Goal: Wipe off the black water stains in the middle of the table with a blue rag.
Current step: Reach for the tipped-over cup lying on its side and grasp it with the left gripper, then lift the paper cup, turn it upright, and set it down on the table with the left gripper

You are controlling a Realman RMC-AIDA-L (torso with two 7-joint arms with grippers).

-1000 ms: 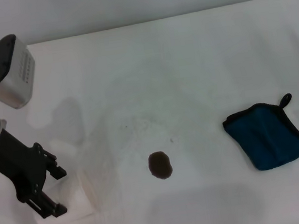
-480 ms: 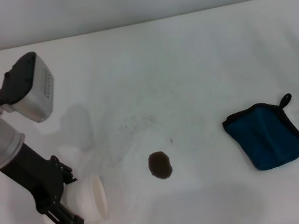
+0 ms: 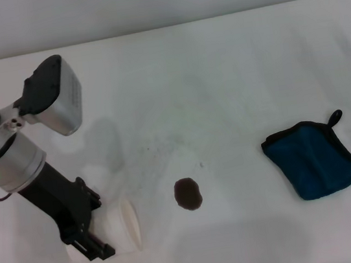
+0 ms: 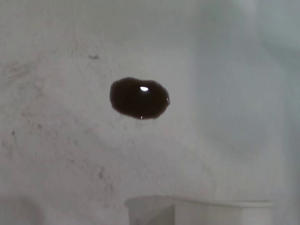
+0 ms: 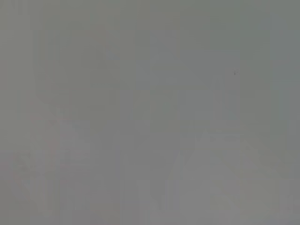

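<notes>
The black water stain (image 3: pixel 188 194) is a small dark oval blot on the white table (image 3: pixel 221 86), near the front middle. It also shows in the left wrist view (image 4: pixel 139 97). The blue rag (image 3: pixel 311 158) lies folded to the stain's right, its black loop at the far corner. My left gripper (image 3: pixel 100 226) is at the front left, open at a white cup (image 3: pixel 124 222). The cup is tipped on its side with its mouth toward the stain, a short way left of it. The cup's rim shows in the left wrist view (image 4: pixel 201 211). My right gripper is out of view.
Faint grey specks (image 3: pixel 157 144) lie on the table beyond the stain. The right wrist view shows only a plain grey surface. The table's far edge (image 3: pixel 212 16) runs along the back.
My left arm has moved right toward the stain, moving the white cup with it. The cup is still on its side. The rag and stain have not moved.
</notes>
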